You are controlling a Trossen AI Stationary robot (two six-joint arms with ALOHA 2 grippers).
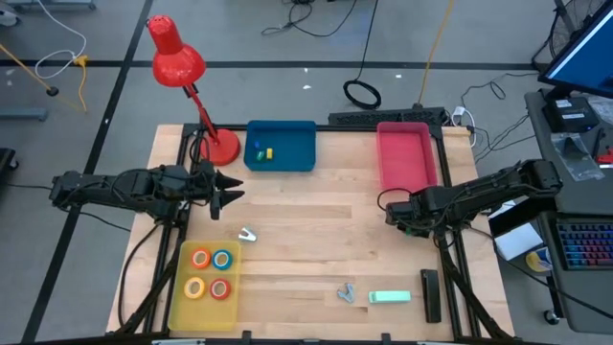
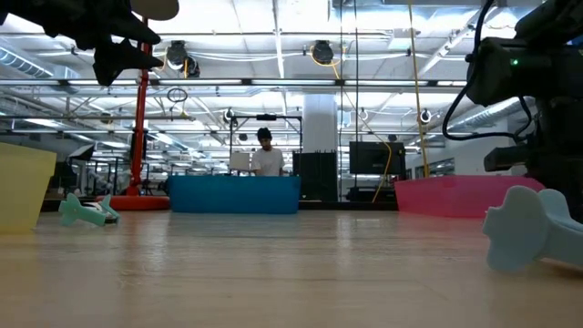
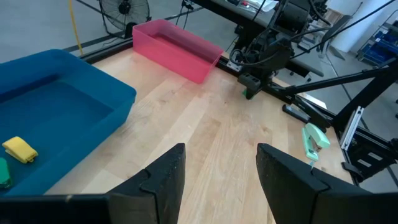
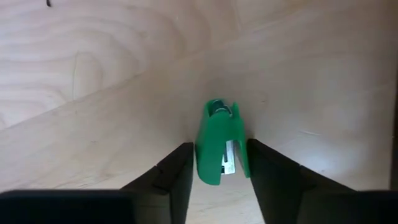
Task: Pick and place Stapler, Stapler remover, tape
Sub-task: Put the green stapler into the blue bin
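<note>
My right gripper [image 1: 395, 216] points down at the table in front of the pink bin and is shut on a small green staple remover, which also shows under it as the green staple remover. My left gripper [image 3: 221, 152] is open and hovers by the lamp base, touching nothing. Four tape rolls lie flat in the yellow tray [image 1: 177, 307]: orange [image 1: 200, 258], blue [image 1: 222, 258], yellow [image 1: 195, 287], red [image 1: 220, 288]. A mint stapler [image 1: 388, 297] and a grey-blue staple remover [image 1: 345, 292] lie on the near part of the table. My right gripper pinches the small green staple remover by its two long sides [image 4: 202, 155], one finger on each. The fingers come from above, pointing down, and lie along the staple remover. Its far tip [image 4: 217, 104] points at the wood; whether it touches the table I cannot tell.
A red desk lamp [image 1: 177, 57] stands at the far left with its base [image 1: 222, 146] beside the blue bin [image 1: 287, 144], which holds small bits. The pink bin [image 1: 404, 153] is far right. A small pale object [image 1: 247, 233] and a black bar [image 1: 430, 292] lie on the wood.
</note>
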